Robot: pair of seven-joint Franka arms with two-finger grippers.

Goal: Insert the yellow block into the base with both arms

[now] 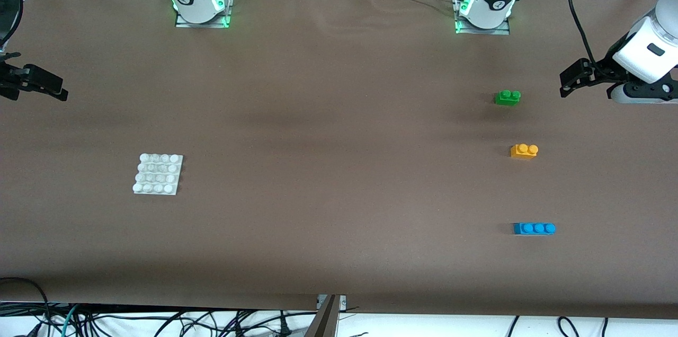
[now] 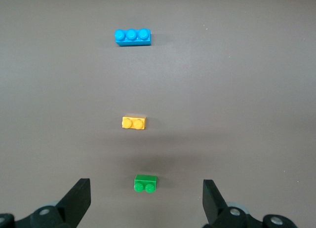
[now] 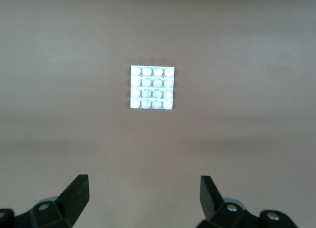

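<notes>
While both hands hang wide open and empty, left hand (image 2: 147, 198) over the desk (image 1: 339, 167) edge, right hand (image 3: 144, 198) likewise, the yellow block (image 1: 524, 151) sits between green brick (image 1: 507, 97) and blue brick (image 1: 534, 228); the base (image 1: 158, 174) holds nothing.

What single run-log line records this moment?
stage: not started | yellow block: on table, untouched | base: bare | left gripper: open, waiting | right gripper: open, waiting

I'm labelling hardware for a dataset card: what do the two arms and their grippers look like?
Both arms are white with black joint bands, on bases lit green with black cables and red fittings. The left gripper and the right gripper are black, with two tapered fingers above grey screw-headed mounts. A black cable hangs by the left arm.
</notes>
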